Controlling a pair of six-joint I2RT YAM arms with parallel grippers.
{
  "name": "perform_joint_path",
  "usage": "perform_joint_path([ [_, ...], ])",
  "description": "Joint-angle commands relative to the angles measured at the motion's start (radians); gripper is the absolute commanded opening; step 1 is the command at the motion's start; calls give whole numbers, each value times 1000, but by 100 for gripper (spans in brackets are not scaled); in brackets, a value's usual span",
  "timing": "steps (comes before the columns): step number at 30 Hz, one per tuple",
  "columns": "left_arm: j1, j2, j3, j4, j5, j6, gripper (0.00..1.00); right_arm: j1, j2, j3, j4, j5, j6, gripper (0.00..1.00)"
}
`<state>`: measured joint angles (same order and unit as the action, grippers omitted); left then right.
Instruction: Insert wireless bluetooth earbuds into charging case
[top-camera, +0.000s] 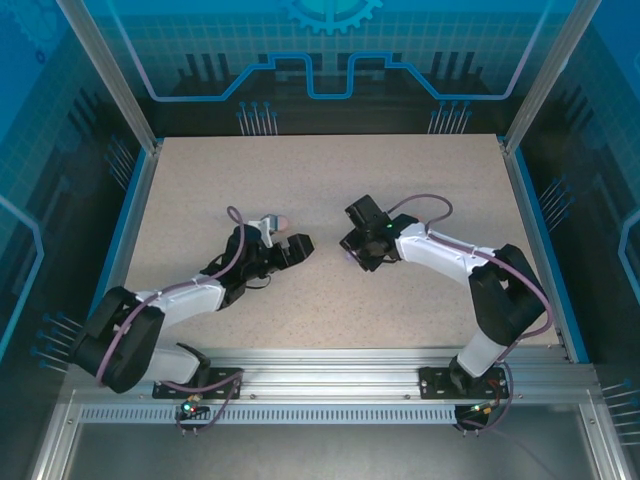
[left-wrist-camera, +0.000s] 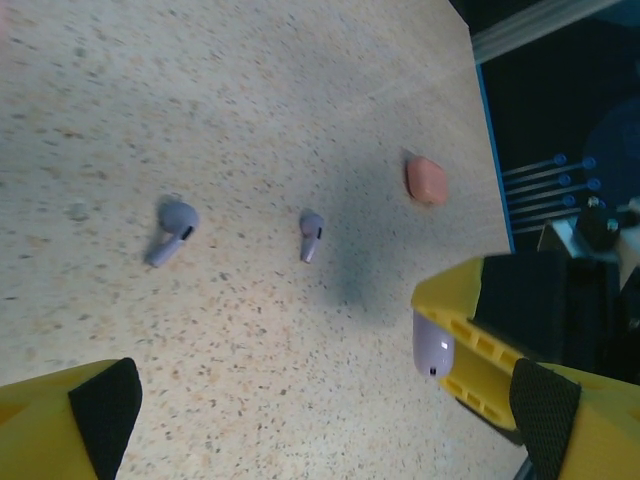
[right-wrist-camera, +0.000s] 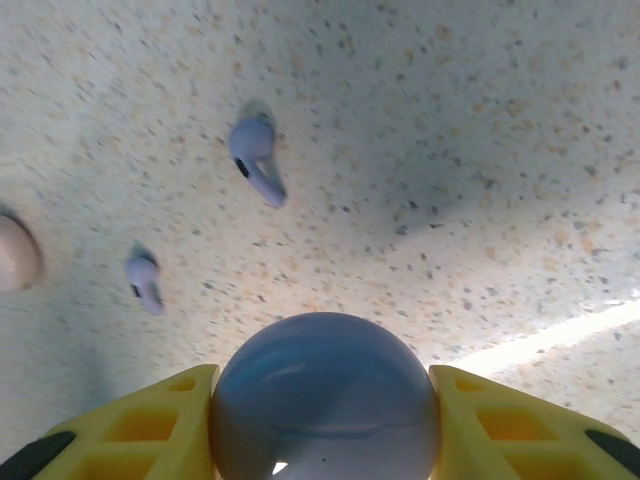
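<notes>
Both arms come in from the near edge toward the middle of the table (top-camera: 420, 180), the left one stretched low and reaching right, the right one bent hard at the elbow and reaching back left, so the two claws end up facing each other, close but not touching. The left claw (left-wrist-camera: 325, 420) is spread wide with nothing in it, chunky yellow fingers (left-wrist-camera: 60, 430) with black pads at the tips. The right claw (right-wrist-camera: 325, 410) is clamped on the case (right-wrist-camera: 325, 375), a smooth glossy lavender pebble, all rounded, squeezed between ribbed yellow plastic fingers. The two purple buds (right-wrist-camera: 255, 158) are lying loose on the table in front of the claws, apart from each other, not in the case: tiny bulb heads on short stems. The table itself is pale and speckled, kinda stone-look. Further off sits a small rounded salmon blob (left-wrist-camera: 427, 180), can't tell if that's a case or a bud
</notes>
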<state>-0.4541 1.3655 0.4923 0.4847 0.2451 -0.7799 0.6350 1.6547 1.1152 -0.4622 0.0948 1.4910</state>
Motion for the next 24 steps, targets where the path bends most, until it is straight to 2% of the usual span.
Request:
perform_joint_path([
  [1,-32,33,-2,117,61,78,97,-17,-26,39,45,-37,52,43],
  [10,-101,98,25,165,14,143,87,-24,0,80,91,-77,82,42],
  [13,-110,123,28,209,-1,133,83,-23,6,79,112,-90,93,41],
  [20,-121,182,35,331,-47,81,64,-22,-2,74,119,-88,100,41],
  [24,-123,219,56,377,-51,49,61,-21,-2,74,123,-91,100,41],
])
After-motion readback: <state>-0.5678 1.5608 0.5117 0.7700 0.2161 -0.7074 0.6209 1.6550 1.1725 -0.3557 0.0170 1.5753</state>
